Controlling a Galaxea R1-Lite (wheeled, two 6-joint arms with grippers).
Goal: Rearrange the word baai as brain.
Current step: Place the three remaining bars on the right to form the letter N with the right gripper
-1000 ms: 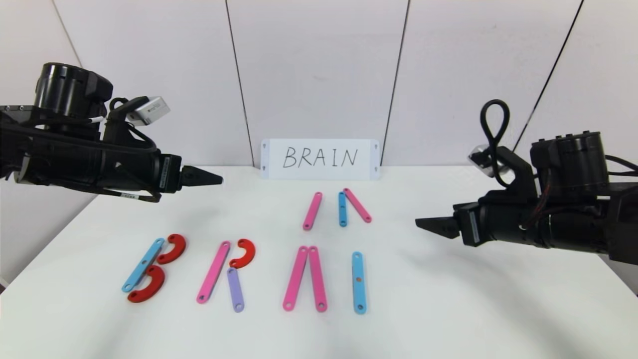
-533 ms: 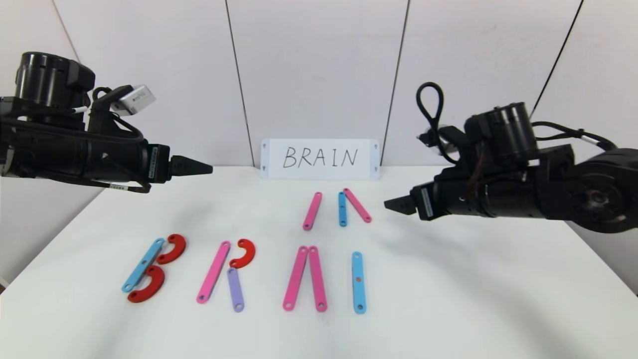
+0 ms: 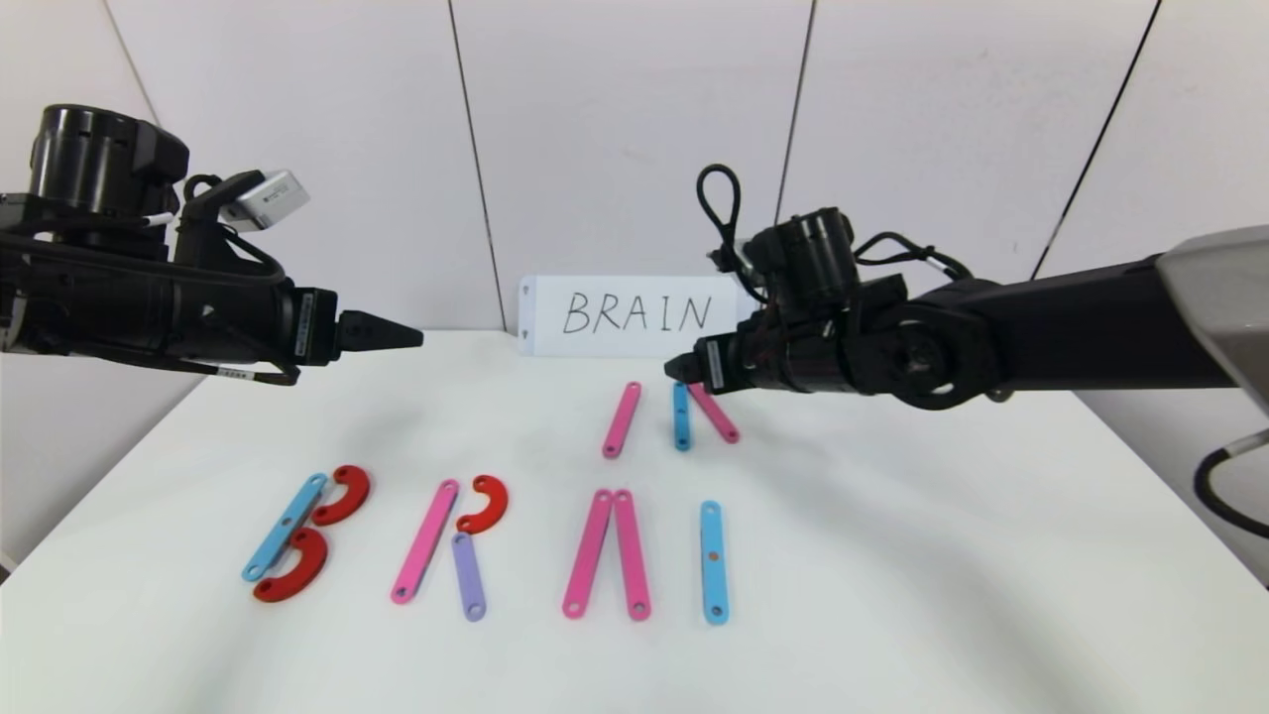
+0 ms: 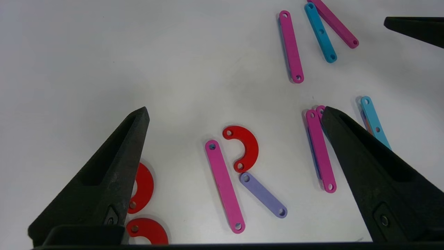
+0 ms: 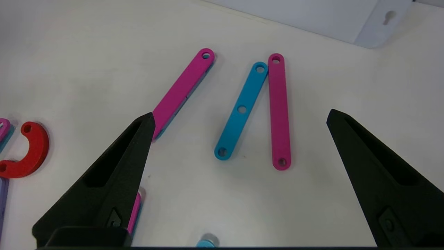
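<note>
A row of letters lies on the white table [image 3: 892, 595]: a B from a light-blue bar [image 3: 285, 526] and two red C pieces [image 3: 342, 496], an R from a pink bar [image 3: 425, 541], a red C [image 3: 485, 503] and a lilac bar [image 3: 468, 575], two pink bars [image 3: 607, 553] side by side, and a light-blue bar [image 3: 714, 561]. Behind them lie three loose bars: pink [image 3: 622, 419], blue [image 3: 681, 416], pink [image 3: 716, 415]. My right gripper [image 3: 678, 369] hovers open just above these loose bars [image 5: 242, 109]. My left gripper [image 3: 416, 338] is open, high over the table's left.
A white card handwritten BRAIN [image 3: 636, 315] leans on the back wall behind the loose bars. The wall panels stand close behind the table. Bare table lies to the right of the letters.
My right arm has swung from the right side leftward and toward the back, and its gripper now hangs over the loose bars. My left arm rose slightly, then stayed still. No pieces moved.
</note>
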